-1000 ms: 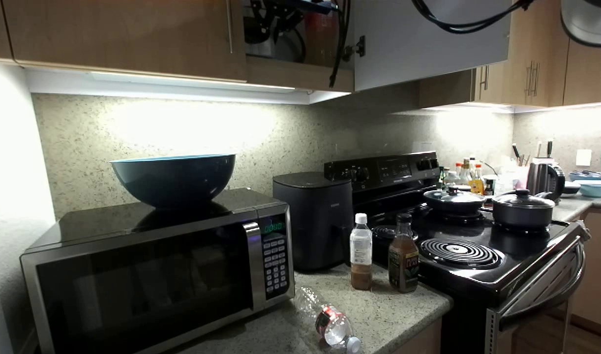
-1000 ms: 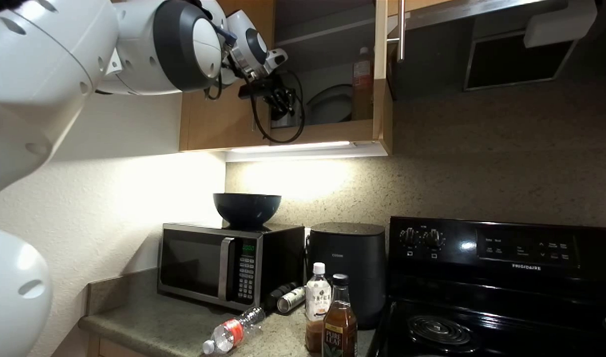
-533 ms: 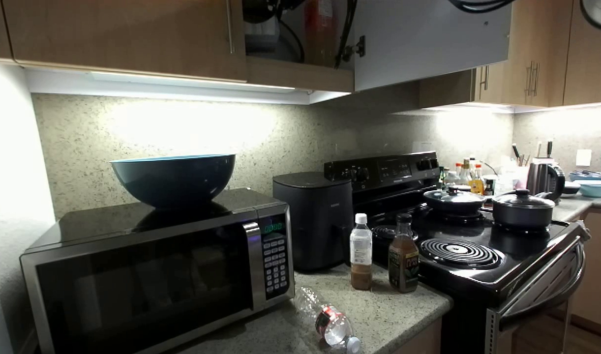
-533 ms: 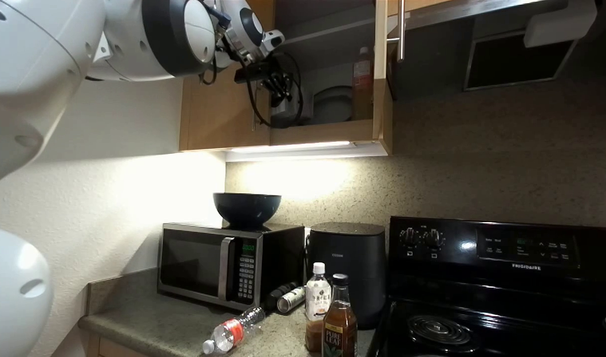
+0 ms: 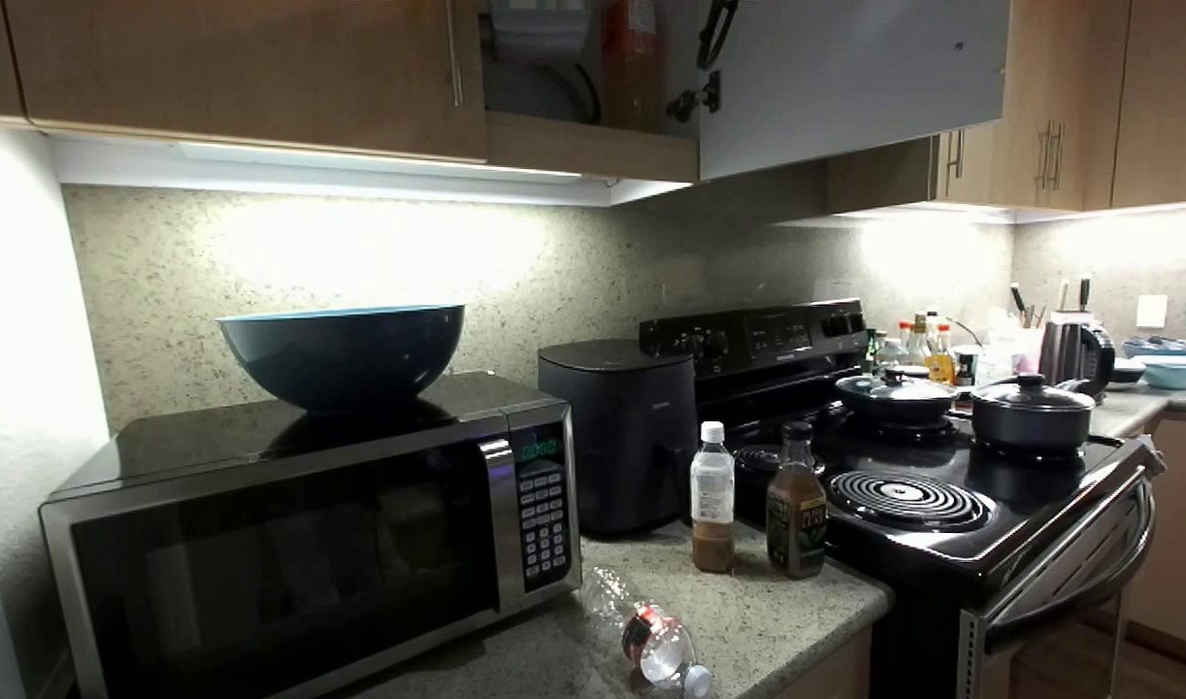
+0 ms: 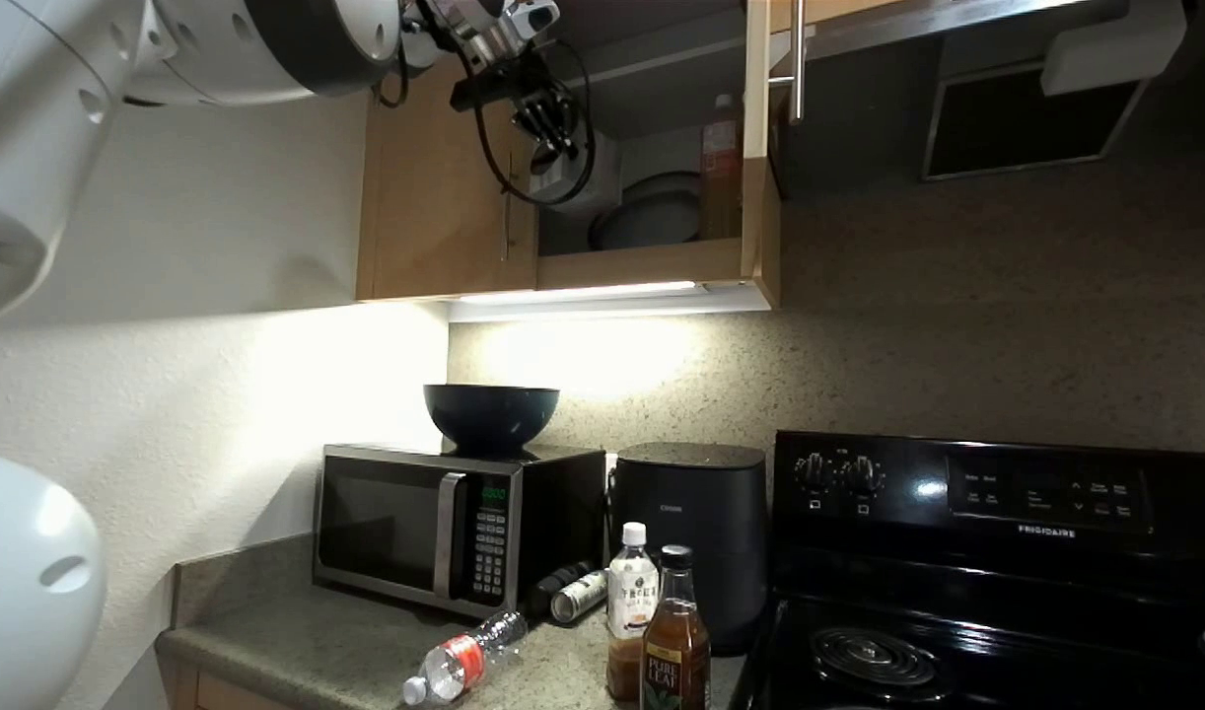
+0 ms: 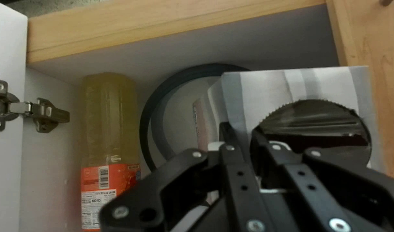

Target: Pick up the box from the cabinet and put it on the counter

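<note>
Lifting step in hand, by my judgement: carton (image 7: 264, 87) hangs at the mouth of the wooden cabinet (image 6: 642, 264), apparently off its floor; how far it projects, cannot tell. Gripper (image 7: 242, 132) nearly closed, seemingly pinching the carton's wall, 1 finger at the outer side, 1 at the edge of the round opening. Next move likely calls for drawing it out past the frame, then lowering to the speckled countertop (image 6: 267, 626). Against 0.5 s ago: carton sits higher in both exterior views, more dark-rimmed plate or lid (image 6: 652, 222) showing beneath.
</note>
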Available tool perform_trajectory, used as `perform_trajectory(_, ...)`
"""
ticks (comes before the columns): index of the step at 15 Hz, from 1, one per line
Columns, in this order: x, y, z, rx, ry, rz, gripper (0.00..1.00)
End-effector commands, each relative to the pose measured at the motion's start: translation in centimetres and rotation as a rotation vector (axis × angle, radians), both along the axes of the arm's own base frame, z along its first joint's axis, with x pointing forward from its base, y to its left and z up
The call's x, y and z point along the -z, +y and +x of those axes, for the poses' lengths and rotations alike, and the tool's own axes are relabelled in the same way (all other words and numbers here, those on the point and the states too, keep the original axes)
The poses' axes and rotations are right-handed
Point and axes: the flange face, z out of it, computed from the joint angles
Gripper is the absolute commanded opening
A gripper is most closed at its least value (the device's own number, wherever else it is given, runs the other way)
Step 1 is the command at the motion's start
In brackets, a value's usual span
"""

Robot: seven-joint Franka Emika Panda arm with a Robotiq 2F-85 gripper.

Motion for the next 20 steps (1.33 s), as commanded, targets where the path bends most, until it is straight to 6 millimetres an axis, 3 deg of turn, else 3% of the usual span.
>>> perform_trajectory(1, 0.3, 0.3, -3.4, -0.053, 0.159, 0.091, 0.06)
perform_trajectory(6, 1.5, 0.3, -8.2, -0.053, 0.429, 0.222, 0.06)
perform_trajectory(12, 4.0, -1.2, -13.8, 0.081, 0.735, 0.32, 0.06)
perform_trajectory(15, 6.4, -3.1, -14.0, 0.135, 0.81, 0.341, 0.06)
perform_trajectory(16, 4.7, -1.9, -13.3, 0.096, 0.766, 0.309, 0.06)
perform_trajectory(17, 5.1, -2.3, -13.2, 0.106, 0.775, 0.31, 0.14)
perform_trajectory(20, 5.0, -2.0, -13.2, 0.1, 0.773, 0.309, 0.14)
